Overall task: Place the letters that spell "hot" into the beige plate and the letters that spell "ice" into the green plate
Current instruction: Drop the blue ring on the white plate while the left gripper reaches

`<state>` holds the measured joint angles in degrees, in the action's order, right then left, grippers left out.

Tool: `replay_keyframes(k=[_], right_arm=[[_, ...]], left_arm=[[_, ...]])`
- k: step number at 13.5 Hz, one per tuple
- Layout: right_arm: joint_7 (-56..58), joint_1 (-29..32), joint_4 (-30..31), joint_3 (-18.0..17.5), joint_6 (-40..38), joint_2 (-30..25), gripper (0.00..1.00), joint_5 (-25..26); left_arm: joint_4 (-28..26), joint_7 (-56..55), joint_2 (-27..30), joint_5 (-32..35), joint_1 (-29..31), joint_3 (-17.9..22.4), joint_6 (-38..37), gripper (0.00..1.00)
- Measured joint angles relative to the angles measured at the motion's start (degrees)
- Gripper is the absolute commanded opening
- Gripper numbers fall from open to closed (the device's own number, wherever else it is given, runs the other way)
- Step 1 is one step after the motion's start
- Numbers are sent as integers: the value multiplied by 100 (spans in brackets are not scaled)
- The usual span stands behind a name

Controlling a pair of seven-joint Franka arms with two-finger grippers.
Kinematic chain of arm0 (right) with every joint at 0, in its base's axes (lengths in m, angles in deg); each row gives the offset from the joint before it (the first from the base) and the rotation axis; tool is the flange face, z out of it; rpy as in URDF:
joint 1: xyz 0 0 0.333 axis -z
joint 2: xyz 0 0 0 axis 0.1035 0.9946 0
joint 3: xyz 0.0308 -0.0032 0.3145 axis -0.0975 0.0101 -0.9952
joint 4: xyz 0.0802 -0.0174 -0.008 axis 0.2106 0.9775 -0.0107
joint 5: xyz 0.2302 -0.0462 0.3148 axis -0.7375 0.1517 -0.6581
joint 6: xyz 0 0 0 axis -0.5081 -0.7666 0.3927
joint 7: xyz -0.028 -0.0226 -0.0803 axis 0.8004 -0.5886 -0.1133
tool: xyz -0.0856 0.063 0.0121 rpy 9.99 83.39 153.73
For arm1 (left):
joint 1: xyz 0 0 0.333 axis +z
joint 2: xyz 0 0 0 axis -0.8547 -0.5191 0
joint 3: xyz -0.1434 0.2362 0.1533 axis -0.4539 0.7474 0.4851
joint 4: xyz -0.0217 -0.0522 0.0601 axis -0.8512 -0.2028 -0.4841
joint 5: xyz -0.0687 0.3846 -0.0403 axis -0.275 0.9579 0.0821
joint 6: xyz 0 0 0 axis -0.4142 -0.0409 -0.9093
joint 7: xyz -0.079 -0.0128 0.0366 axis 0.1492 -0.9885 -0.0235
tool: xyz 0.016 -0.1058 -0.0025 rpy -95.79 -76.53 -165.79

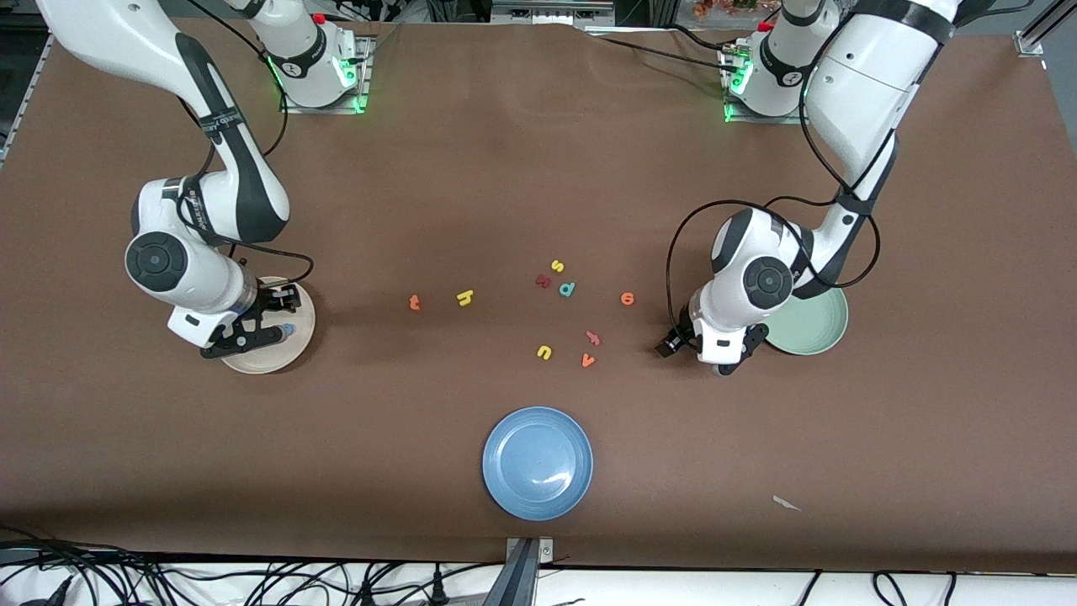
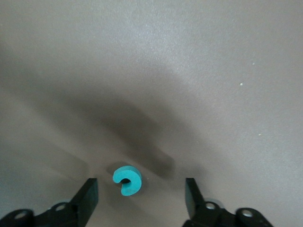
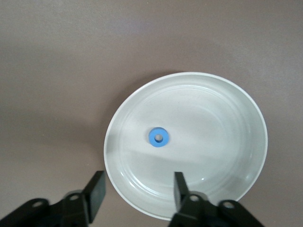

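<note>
Open left gripper (image 2: 140, 196) straddles teal c (image 2: 127, 180); open right gripper (image 3: 137, 189) empty, seemingly.

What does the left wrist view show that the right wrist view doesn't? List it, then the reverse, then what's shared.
Only the left wrist view: a teal c on the bare table, between the open left hand.
Only the right wrist view: a blue o lying in the beige plate, below the open right hand.
Both: brown tabletop and spread fingers.
</note>
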<state>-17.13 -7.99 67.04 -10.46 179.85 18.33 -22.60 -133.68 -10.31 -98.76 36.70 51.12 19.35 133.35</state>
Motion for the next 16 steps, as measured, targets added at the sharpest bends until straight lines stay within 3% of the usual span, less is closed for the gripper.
replay_keyframes(k=[5,6,12,16], right_arm=[[-135,-7,0,-88,3,3,78,-611],[-286,-11,0,-190,4,13,78,-689],[-1569,-316,8,-804,266,174,78,-719],[-2182,-746,29,-833,581,362,78,-719]], left_arm=[[-77,-144,1,499,-137,-25,73,77],[-77,-144,1,505,-142,-25,75,70],[-82,-140,3,1022,-140,-16,75,65],[-82,-140,3,1024,-138,-13,75,42]])
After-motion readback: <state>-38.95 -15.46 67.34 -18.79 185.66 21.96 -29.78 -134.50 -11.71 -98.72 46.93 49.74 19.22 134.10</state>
